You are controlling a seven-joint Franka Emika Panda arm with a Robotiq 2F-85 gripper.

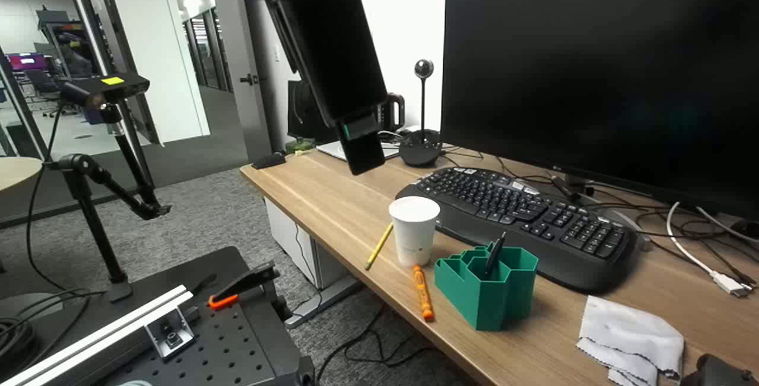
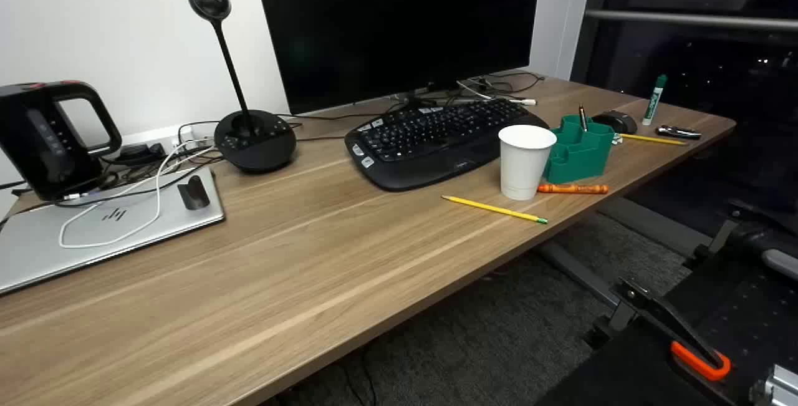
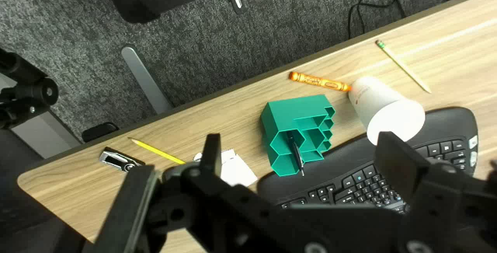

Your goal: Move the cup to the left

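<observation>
The white cup (image 1: 414,229) stands upright on the wooden desk in both exterior views (image 2: 522,166), in front of the keyboard and beside the green organiser. In the wrist view the cup (image 3: 371,99) shows at the right with its rim toward me, partly covered by one fingertip. My gripper (image 3: 300,135) is open and empty, its two fingers wide apart. In an exterior view the gripper (image 1: 363,152) hangs in the air above the desk, higher than the cup and apart from it. It is out of sight in the view from across the desk.
A green organiser (image 1: 486,288) with a black pen stands close beside the cup. An orange crayon (image 1: 423,293) lies at the cup's base, a yellow pencil (image 2: 495,209) on its other side. The keyboard (image 2: 430,144), monitor (image 1: 593,77), laptop (image 2: 112,225) and cloth (image 1: 628,335) are also there.
</observation>
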